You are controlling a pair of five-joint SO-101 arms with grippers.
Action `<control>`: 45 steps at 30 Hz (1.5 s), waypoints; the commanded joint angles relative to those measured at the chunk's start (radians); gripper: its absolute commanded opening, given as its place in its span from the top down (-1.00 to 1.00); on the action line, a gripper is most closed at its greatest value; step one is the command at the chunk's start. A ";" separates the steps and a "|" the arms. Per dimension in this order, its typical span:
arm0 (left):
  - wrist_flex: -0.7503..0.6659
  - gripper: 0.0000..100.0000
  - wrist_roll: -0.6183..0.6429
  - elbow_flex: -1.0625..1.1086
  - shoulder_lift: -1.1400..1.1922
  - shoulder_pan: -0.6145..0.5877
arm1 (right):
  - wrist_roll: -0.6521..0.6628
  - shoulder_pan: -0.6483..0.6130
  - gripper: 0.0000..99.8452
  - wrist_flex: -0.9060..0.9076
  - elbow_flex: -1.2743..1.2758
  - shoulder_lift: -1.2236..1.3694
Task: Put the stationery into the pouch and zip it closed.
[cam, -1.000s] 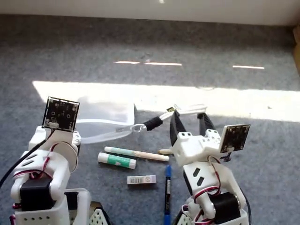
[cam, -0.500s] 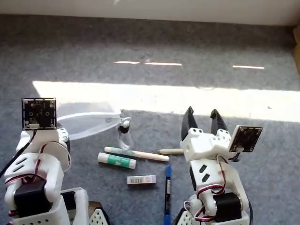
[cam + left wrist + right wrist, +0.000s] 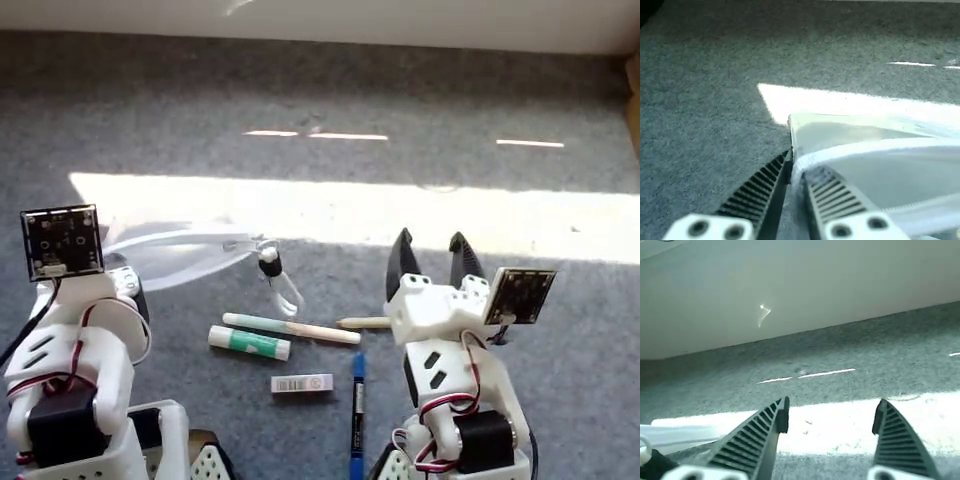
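Clear pouch (image 3: 178, 262) clamped in left pincer (image 3: 794, 167) — right pincer (image 3: 432, 248) apart — five stationery pieces (image 3: 250, 342).

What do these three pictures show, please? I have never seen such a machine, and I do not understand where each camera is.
These are two small white robot arms standing side by side on a grey carpet. One picture looks down from above; the other two come from a camera on each arm's wrist. The left end effector is shut on the edge of a clear pouch. The right end effector is open and holds nothing. Between the arms lie a blue pen, a green and white stick, a thin pen and a small white block.
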 commanded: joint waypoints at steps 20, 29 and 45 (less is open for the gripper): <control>-0.166 0.99 0.103 0.122 -0.005 0.035 | 0.091 -0.033 0.49 0.038 -0.084 0.449; -0.169 0.99 0.097 0.153 -0.005 0.035 | 0.086 -0.096 0.49 0.058 -0.120 0.630; -0.166 0.99 0.097 0.154 -0.005 0.033 | -0.172 -0.116 0.48 0.389 -0.440 0.958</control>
